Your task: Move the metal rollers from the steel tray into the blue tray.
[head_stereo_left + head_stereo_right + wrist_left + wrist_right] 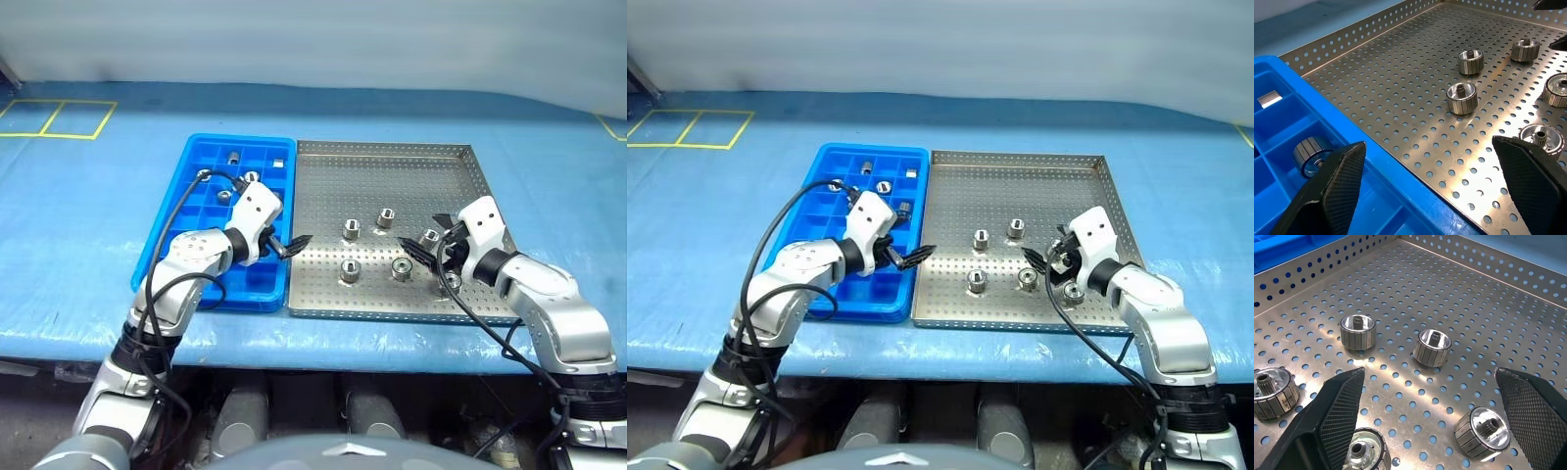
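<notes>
The steel tray [392, 171] lies flat on the blue-covered desk [88, 211], and the blue tray [201, 201] sits just to its left, the two long sides touching.

Six metal rollers [351, 230] stand on the perforated floor, all in the near part of the steel tray. Two are a little farther back, near the middle: one at [351, 230] and one to its right [386, 217]. Nearer are two more, at [349, 271] and [401, 268]. A fifth [429, 237] stands close to the right tool, and a sixth [1074, 291] lies just near of that tool, close to the near rim.

Several rollers are already in the blue tray's compartments: one at the far end [234, 157], one at [252, 177] and one at [224, 196]. A small pale block [278, 164] lies in a far-right compartment.

The left tool [291, 246] hovers over the seam between the two trays, fingers wide apart, with nothing between them. The right tool [428, 241] hangs over the right part of the steel tray, above the rollers there; its fingers [1334, 411] also stand wide apart and hold nothing.

Yellow tape lines [59, 119] mark the desk at the far left.
</notes>
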Controlling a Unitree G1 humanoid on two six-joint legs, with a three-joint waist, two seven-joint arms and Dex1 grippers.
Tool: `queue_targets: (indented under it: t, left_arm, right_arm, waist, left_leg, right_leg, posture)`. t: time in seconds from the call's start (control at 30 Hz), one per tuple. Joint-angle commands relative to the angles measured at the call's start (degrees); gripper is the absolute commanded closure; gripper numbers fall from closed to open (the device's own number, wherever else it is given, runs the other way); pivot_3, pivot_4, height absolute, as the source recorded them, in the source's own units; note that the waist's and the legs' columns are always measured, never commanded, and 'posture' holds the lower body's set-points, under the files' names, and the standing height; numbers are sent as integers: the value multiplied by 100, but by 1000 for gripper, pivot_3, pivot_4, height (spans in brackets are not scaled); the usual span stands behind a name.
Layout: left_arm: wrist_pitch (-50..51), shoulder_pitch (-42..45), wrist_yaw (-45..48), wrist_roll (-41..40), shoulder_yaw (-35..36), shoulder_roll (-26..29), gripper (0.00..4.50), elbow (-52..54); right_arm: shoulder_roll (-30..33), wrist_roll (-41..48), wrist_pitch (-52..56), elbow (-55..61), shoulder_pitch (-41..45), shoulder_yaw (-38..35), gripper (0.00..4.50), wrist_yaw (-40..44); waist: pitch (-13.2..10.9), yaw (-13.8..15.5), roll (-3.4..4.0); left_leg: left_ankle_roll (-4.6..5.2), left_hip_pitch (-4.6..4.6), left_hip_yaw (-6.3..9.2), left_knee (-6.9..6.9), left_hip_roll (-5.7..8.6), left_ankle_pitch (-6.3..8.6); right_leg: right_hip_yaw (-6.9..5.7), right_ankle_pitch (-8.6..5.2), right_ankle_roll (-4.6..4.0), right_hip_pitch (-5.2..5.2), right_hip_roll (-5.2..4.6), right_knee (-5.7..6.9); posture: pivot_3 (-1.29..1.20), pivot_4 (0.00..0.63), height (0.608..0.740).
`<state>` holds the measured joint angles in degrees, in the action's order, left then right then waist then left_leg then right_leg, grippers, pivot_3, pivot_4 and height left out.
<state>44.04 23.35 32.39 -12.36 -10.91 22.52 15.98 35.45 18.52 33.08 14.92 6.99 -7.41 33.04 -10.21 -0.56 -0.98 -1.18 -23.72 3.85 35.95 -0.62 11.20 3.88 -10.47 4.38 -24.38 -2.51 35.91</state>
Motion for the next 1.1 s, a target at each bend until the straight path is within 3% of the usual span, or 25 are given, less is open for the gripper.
queue_targets:
  t: [0.03,1.1]
  left_arm:
    - [-139,-17,-43,-46,92,-28,21,223]
    - [-172,136,41,-183,-128,-223,21,103]
  right_arm:
    - [20,18,-42,201,7,-84,0,0]
    - [10,-54,-183,259,-114,-70,0,33]
  waist:
    - [0,-3,0]
    - [0,-2,1]
  left_leg:
    - [0,1,0,0,0,0]
    - [0,3,0,3,0,0]
  right_leg:
    - [0,0,0,0,0,1]
    - [0,1,1,4,0,3]
  posture:
    - [104,150,740]
    - [69,150,740]
